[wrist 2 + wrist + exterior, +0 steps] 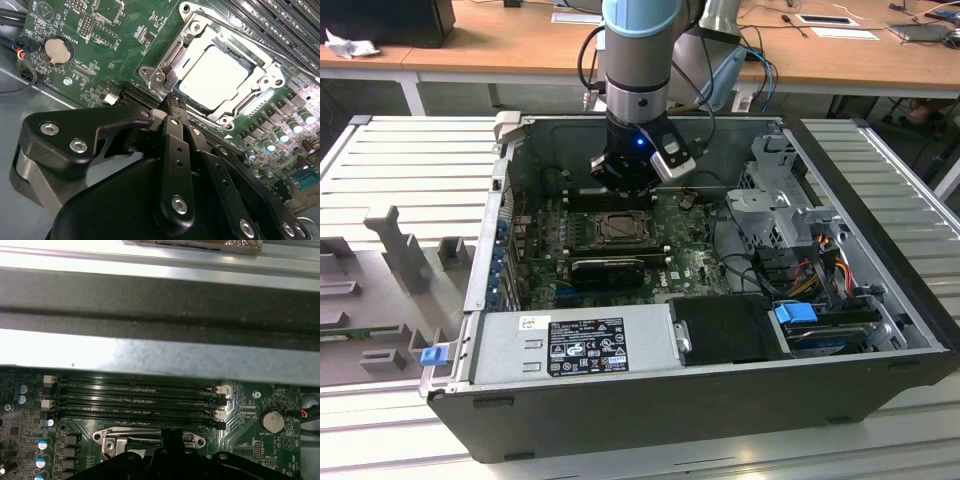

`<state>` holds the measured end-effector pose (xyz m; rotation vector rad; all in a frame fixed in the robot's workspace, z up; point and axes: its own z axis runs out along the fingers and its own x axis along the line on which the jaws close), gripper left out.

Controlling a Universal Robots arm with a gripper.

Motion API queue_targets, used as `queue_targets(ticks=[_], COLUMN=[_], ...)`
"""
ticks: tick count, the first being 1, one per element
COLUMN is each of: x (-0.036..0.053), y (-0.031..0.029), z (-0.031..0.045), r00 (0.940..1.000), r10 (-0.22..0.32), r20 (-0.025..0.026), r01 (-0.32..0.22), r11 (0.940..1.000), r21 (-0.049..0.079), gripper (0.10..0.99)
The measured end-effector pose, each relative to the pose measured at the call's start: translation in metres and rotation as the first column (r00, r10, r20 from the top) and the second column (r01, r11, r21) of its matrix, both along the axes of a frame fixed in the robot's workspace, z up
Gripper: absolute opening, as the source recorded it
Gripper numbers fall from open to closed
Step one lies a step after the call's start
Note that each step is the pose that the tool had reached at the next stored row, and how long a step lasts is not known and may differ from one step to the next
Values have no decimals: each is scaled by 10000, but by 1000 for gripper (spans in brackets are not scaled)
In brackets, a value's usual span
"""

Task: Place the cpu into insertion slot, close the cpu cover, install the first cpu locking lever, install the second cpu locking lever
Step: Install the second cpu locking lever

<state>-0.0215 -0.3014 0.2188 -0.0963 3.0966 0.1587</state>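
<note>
Silver-beige chip: the cpu [214, 79] lies flat in the insertion slot [260, 60] of the green motherboard [120, 30], its pale top showing through the square opening
Cover: the cpu cover [192, 42] looks folded down around the chip, a grey metal frame on all four sides; I judge it closed
Levers: thin metal bars run along the frame's edges in the second wrist view; whether either is latched under its hook cannot be told
Gripper: the gripper [172, 102] has its black fingers brought together into a narrow tip with no gap and nothing held between them; the tip sits just at the corner of the socket frame, touching it or a hair off, I cannot tell which
Progress: chip seated and cover apparently down look done; the two locking levers appear to be the part in hand or left
Surroundings: long black memory slots [135, 395] lie just beside the socket, a round coin battery [56, 50] is further off on the board
Wider scene: in the exterior view the arm [638, 60] reaches down into the open computer case [880, 330], over the socket [617, 230]
</note>
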Motion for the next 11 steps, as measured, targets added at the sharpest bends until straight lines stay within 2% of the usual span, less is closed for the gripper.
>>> queue_targets(ticks=[11], x=[1], y=[-13], z=[24], r00=[10000], r10=[-1], r20=[0], r01=[1], r11=[10000], r21=[-1], gripper=[106])
